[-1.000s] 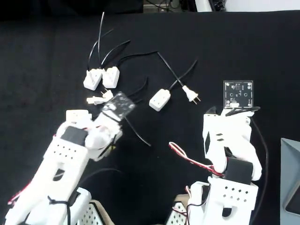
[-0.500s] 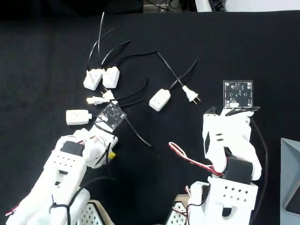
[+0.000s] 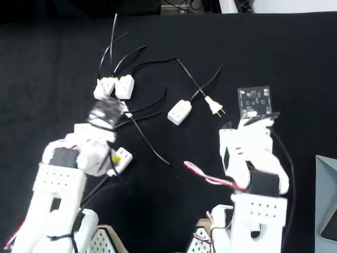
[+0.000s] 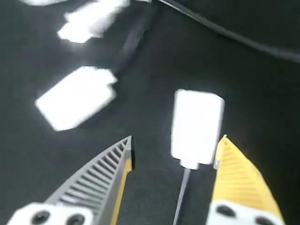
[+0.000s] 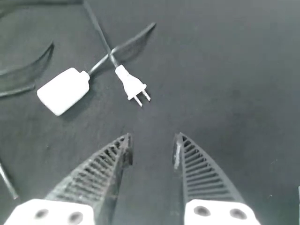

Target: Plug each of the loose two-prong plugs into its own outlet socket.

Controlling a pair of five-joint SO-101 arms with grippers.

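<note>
My left gripper [image 4: 176, 140] is open, its fingers on either side of a white outlet socket [image 4: 197, 125] lying on the black cloth, with the yellow finger [image 4: 236, 178] close against it. The socket's cord runs back between the fingers. Beside it lie another white socket [image 4: 75, 104] and a blurred white plug [image 4: 93, 19]. My right gripper [image 5: 152, 145] is open and holds nothing. Beyond its tips lie a loose two-prong plug [image 5: 132, 86] [image 3: 215, 106] and a white socket [image 5: 63, 90] [image 3: 179, 112]. Two more sockets [image 3: 115, 87] sit side by side beyond the left arm [image 3: 79, 153].
Black cords [image 3: 152, 66] fan out from the sockets across the far middle of the black table [image 3: 295, 58]. A grey bin [image 3: 326, 200] stands at the right edge. Red and white wires [image 3: 208, 179] loop off the right arm's base.
The left arm has swung left and reached farther out over the sockets. The right arm has shifted a little left and forward.
</note>
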